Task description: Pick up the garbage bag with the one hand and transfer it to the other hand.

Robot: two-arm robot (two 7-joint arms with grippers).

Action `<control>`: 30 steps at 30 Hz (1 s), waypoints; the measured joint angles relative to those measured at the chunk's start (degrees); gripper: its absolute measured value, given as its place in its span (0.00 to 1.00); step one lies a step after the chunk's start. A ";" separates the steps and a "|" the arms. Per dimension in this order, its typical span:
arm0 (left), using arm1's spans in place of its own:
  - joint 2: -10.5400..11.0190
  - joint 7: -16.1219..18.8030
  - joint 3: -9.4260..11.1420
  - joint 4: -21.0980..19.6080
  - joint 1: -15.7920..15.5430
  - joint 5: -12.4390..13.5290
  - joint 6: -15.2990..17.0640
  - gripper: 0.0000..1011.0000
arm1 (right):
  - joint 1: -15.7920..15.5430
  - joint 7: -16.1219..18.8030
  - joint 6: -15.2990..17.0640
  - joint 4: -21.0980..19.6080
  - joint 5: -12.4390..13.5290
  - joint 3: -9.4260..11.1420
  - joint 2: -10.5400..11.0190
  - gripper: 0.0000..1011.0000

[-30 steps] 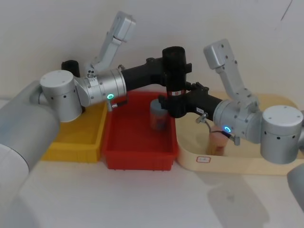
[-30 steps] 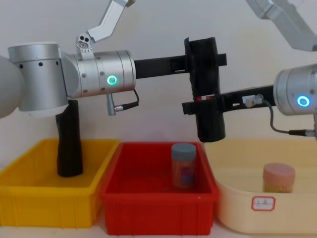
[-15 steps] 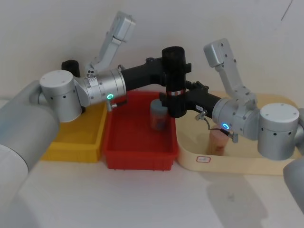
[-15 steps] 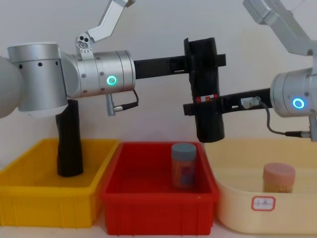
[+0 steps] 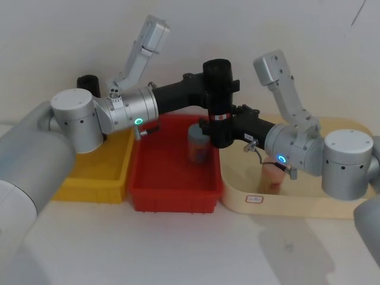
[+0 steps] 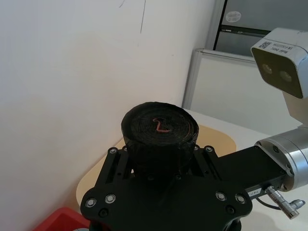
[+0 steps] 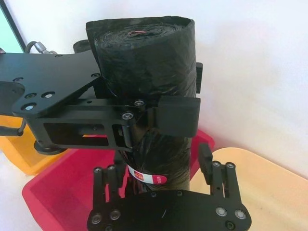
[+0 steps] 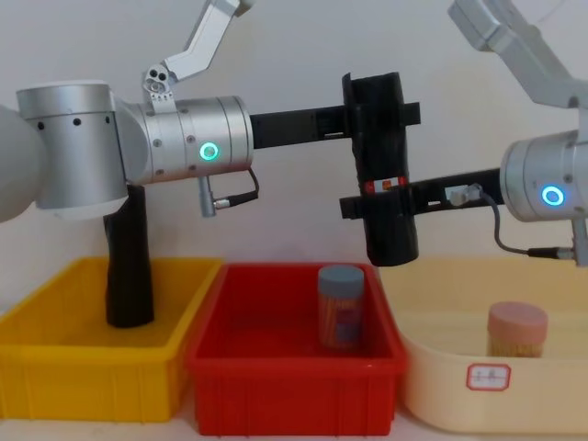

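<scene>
Chest view shows the garbage bag (image 8: 384,165) held upright in the air above the red bin (image 8: 292,386), its red-and-white label band about halfway down. The left pincer (image 8: 378,114), on the green-ringed arm, reaches in from 9 o'clock and pinches the roll near its top. The right pincer (image 8: 386,204), on the blue-ringed arm, comes in from 3 o'clock and sits around the roll just below the label; whether its fingers press the plastic or stand slightly apart from it cannot be told. Directly under the roll, at 6 o'clock, a blue-capped jar (image 8: 340,306) stands in the red bin. A plain black roll (image 8: 129,259) stands in the yellow bin (image 8: 83,377) at 8 o'clock, and a pink-capped jar (image 8: 516,331) sits in the cream tray (image 8: 459,404) at 4 o'clock.
</scene>
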 joint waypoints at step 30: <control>-0.18 -0.28 -0.04 0.35 -0.09 -0.10 0.12 0.53 | 0.18 0.42 0.09 0.40 0.29 -0.15 0.06 0.56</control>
